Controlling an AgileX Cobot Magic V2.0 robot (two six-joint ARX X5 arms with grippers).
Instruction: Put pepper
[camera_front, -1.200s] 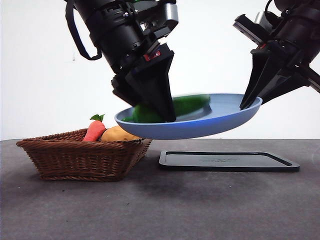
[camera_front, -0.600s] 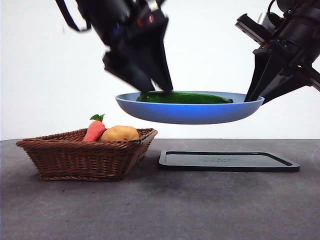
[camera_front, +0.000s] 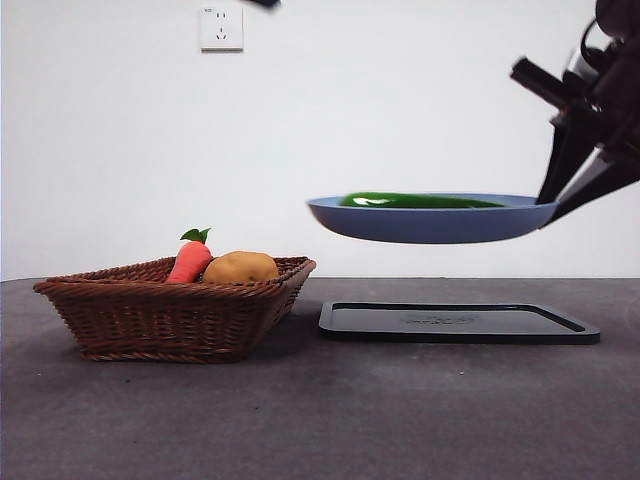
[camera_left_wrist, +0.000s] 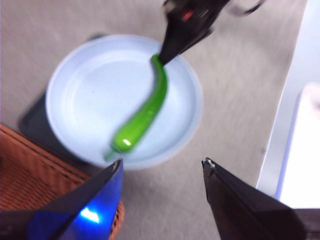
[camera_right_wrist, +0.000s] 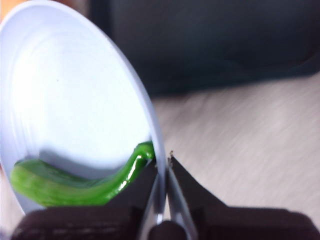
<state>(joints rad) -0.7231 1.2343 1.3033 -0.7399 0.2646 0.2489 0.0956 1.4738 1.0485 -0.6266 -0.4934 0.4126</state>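
Glossy green pepper (camera_front: 418, 201) lying curved, seemingly flat, on plate (camera_front: 430, 226).

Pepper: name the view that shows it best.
The left wrist view: it looks down on the pepper, showing its whole length in the plate. The front view shows only a green sliver above the rim. The right wrist view shows it partly, blurred, beside the right pincer.
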